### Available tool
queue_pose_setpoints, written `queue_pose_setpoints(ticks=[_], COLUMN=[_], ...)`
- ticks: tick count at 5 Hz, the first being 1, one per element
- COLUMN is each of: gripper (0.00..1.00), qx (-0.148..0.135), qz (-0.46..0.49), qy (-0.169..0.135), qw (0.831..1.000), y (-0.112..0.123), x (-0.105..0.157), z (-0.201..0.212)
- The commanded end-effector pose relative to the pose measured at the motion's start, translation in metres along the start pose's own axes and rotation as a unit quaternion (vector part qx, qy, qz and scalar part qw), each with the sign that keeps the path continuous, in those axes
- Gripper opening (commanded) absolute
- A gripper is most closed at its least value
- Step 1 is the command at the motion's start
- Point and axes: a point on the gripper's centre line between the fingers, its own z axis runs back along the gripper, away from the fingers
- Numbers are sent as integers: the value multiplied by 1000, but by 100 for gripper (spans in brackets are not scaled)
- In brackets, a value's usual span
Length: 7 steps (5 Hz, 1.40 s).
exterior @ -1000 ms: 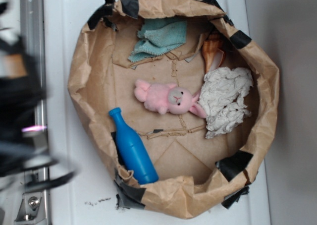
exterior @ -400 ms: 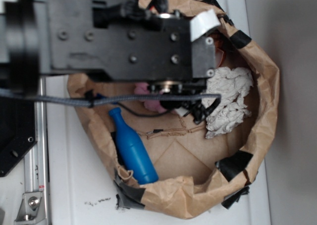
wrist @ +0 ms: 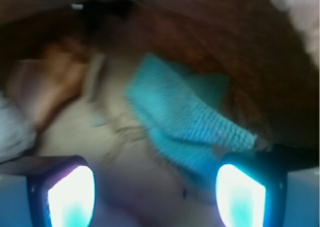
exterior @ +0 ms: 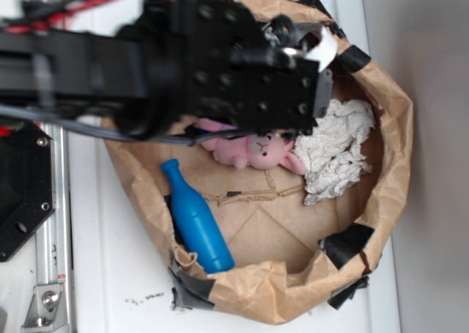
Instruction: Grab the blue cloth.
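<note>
The blue cloth [wrist: 187, 117], a teal fuzzy towel, lies folded on the brown paper floor of the bag, ahead of my gripper [wrist: 155, 192] and a little to its right in the wrist view. My two fingertips [wrist: 70, 194] glow bright at the bottom corners, wide apart, with nothing between them. In the exterior view the black arm [exterior: 220, 61] covers the bag's far part and hides the cloth.
The brown paper bag [exterior: 388, 164] forms a round walled basin. Inside lie a pink plush bunny [exterior: 253, 149], a white crumpled paper wad [exterior: 333, 157], and a glossy blue bottle [exterior: 194, 219] near the left wall. A white surface [exterior: 102, 274] surrounds the bag.
The arm swung in from the left over the bag, then shifted toward the far side, uncovering the bunny and covering the spot where the cloth lay.
</note>
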Motion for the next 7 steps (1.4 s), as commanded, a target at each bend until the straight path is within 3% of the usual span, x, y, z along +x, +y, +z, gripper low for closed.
queue_pose_setpoints(ticks=[1,2,3,6,7], gripper=[100,100,0,0,0], qx=[21,3,-11,-11,-51], qz=[81,31,0,-32,-87], qy=[-29,-36,-46,-53,-69], qw=[996,999,999,998,993], y=[43,53,48,39,31], x=[37,51,51,45,44], z=[-18,-32,-37,-35,-22])
